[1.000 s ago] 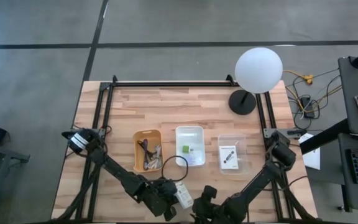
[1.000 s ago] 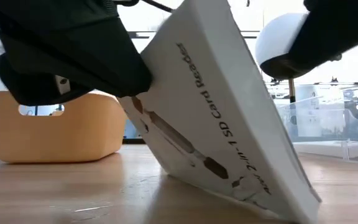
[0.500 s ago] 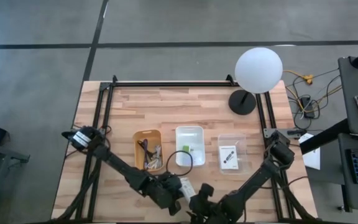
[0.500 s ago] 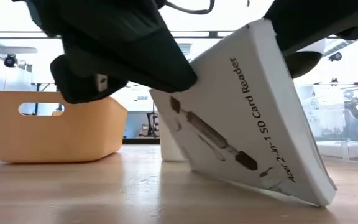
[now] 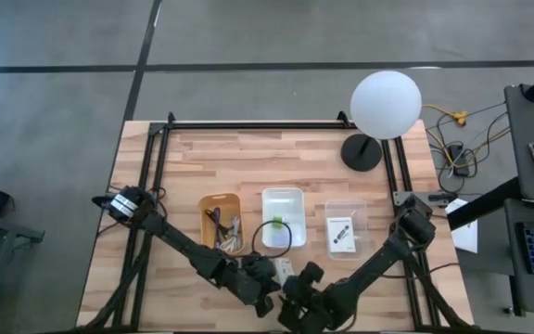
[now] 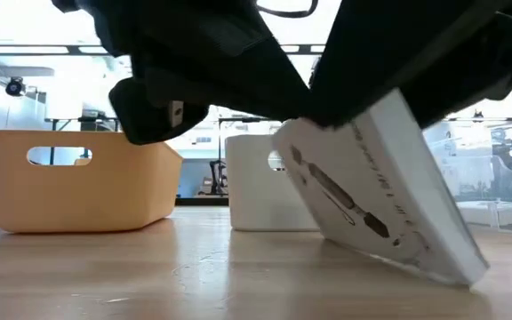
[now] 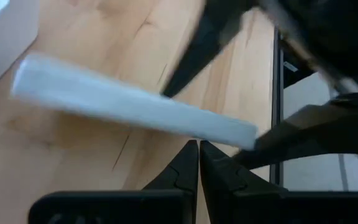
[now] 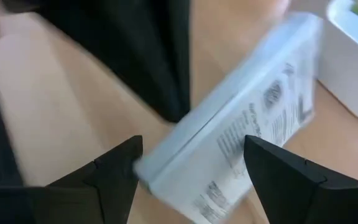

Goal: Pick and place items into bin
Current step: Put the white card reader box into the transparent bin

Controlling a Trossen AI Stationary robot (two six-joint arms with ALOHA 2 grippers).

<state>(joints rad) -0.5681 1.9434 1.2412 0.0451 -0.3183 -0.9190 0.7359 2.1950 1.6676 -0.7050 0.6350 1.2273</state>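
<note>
A flat white card box (image 6: 376, 209) with a dark printed reader on its face stands tilted on the table near the front edge. It also shows in the high view (image 5: 284, 269). It rests on one lower edge (image 6: 456, 271). My left gripper (image 7: 198, 152) is shut and sits against the box from the table's left. My right gripper (image 8: 191, 168) is open and comes from the right. Its two fingers stand on either side of the box's near end (image 8: 229, 143). Three bins stand beyond: orange (image 5: 221, 223), white (image 5: 283, 218) and clear (image 5: 346, 227). My left gripper meets the box's long thin side (image 7: 219, 127) with its shut fingertips, slanting down from the table's left. The box stays tilted, one lower edge on the wood. My right gripper straddles the box's end; whether a finger (image 8: 120, 168) touches it, I cannot tell.
The orange bin holds dark and grey cables (image 5: 219, 232). A small green block (image 5: 277, 222) lies in the white bin. A white card (image 5: 341, 234) lies in the clear bin. A globe lamp (image 5: 385, 104) stands at the far right. Black frame rails (image 5: 156, 167) line the table's sides.
My left gripper has pushed the box toward the table's right and far side. The box has slid along on its lower edge and turned about. My right gripper has moved in toward the left and down, so that it now covers the box's top.
</note>
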